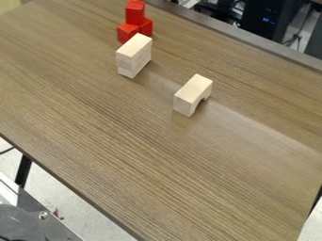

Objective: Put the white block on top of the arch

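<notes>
Here on the left, a white block (pixel 136 45) sits atop a small pale wooden stack (pixel 127 73) on the table (pixel 151 174), with red cubes (pixel 134 12) piled just behind. And across to the right, apart from that stack, stands the pale wooden arch (pixel 194 89). As for the pincer, I can't tell how wide it is or what it holds.

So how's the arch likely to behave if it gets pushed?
The arch looks like plain wood, so it's probably stiff. It's about as wide as it is tall, so a push against its broad side might just slide it. Flat outer faces make rolling unlikely.
</notes>
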You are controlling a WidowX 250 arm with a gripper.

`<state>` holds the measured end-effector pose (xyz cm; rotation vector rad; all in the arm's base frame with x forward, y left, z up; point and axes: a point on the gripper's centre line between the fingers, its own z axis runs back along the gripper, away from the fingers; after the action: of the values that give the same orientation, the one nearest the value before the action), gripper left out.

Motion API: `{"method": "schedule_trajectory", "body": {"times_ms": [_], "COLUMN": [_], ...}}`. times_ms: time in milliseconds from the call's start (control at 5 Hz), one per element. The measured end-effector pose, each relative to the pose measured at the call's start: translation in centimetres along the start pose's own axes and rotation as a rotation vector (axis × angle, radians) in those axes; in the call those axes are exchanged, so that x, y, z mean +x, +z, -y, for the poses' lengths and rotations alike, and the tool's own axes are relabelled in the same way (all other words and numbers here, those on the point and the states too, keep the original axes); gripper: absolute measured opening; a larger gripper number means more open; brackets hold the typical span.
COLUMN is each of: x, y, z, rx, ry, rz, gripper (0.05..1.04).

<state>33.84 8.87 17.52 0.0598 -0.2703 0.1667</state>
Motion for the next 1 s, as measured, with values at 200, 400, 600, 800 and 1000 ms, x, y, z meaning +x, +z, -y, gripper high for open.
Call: {"method": "schedule_trajectory", "body": {"times_ms": [200, 400, 600, 800, 1000], "x": [-0.4, -0.4, -0.6, -0.6, -0.5], "y": [-1.2, -2.0, -3.1, -5.2, -6.1], "z": [0.1, 0.1, -0.3, -0.8, -1.2], "rx": [-0.003, -0.002, 0.027, 0.056, 0.083], "ry": [-0.002, -0.007, -0.010, -0.021, -0.022], "rz": [-0.037, -0.024, -0.004, -0.004, -0.005], "gripper": [1.000, 1.000, 1.000, 1.000, 1.000]}}
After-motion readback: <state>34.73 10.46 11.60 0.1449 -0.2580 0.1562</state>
